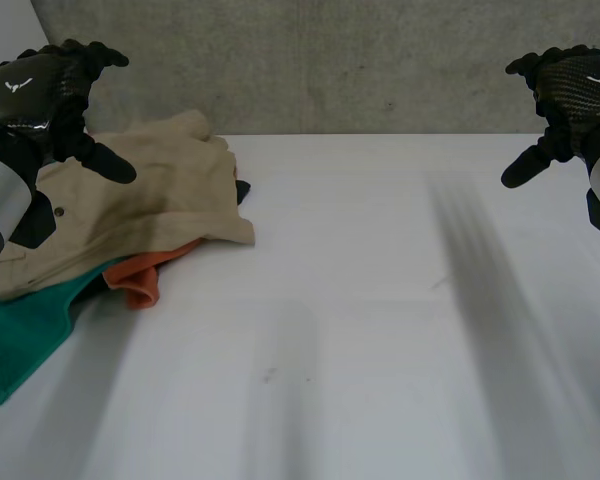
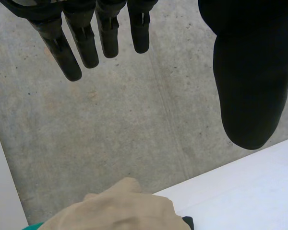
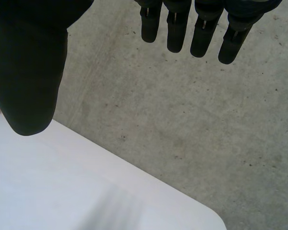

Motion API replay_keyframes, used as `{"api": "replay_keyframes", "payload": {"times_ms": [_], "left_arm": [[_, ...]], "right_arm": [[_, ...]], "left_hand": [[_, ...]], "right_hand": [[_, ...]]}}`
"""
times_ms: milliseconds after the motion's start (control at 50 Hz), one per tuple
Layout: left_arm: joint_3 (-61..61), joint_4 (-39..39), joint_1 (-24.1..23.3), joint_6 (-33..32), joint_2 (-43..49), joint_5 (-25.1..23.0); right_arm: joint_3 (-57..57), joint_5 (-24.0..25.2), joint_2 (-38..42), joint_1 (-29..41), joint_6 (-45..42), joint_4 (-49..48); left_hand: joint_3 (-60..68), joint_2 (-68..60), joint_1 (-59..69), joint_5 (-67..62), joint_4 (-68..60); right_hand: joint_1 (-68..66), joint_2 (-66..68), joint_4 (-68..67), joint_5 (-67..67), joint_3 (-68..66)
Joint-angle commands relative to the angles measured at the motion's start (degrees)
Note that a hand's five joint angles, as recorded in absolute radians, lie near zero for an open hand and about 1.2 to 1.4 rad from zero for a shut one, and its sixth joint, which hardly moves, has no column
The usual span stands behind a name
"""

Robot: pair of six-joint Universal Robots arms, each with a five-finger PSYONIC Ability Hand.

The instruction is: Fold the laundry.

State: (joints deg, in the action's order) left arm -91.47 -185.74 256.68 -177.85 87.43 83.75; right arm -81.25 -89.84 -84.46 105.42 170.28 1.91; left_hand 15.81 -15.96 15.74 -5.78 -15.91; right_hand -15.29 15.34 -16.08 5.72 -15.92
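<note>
Laundry pile point(image 1: 130, 235) heaped on the white desk point(image 1: 400, 320), both hands raised.

Beige garment point(image 1: 150, 195) on top, hiding most of the rest: green cloth point(image 1: 20, 340) poking out under its near-left side, orange cloth point(image 1: 145, 282) under its near edge, dark cloth point(image 1: 242, 190) at its right. Left hand point(image 1: 35, 90) above the beige garment, fingers straight, thumb apart, holding nothing. Right hand point(image 1: 575, 90) well off to the garment's right, spread likewise. Concrete floor point(image 1: 330, 60) behind the garment.

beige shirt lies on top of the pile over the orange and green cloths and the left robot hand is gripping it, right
No: the left robot hand is open and holds nothing, as the left wrist view shows. The beige shirt does lie on top, over the orange cloth and green cloth.
</note>
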Motion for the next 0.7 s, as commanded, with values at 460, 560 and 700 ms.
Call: {"api": "replay_keyframes", "payload": {"times_ms": [460,560,700], "left_arm": [[33.80,-0.85,8.04,-24.55,44.48,1.94],[41.10,-1.20,8.93,-28.77,54.15,3.35],[45.24,-3.05,8.75,-29.39,59.88,3.52]], "right_arm": [[-0.67,0.10,0.09,0.05,-0.13,-0.15],[-1.28,0.10,0.09,0.05,-0.21,-0.24],[-1.28,0.10,1.67,-0.04,-0.39,-0.33]], "left_hand": [[-0.90,1.05,-0.82,0.87,0.99],[0.79,-0.64,0.86,-0.82,-0.69],[41.74,-41.59,41.81,-41.77,-41.64]], "right_hand": [[5.29,-5.34,6.08,-5.72,5.92],[5.29,-5.34,6.08,-5.72,5.92],[5.29,-5.34,6.08,-5.72,5.92]]}}
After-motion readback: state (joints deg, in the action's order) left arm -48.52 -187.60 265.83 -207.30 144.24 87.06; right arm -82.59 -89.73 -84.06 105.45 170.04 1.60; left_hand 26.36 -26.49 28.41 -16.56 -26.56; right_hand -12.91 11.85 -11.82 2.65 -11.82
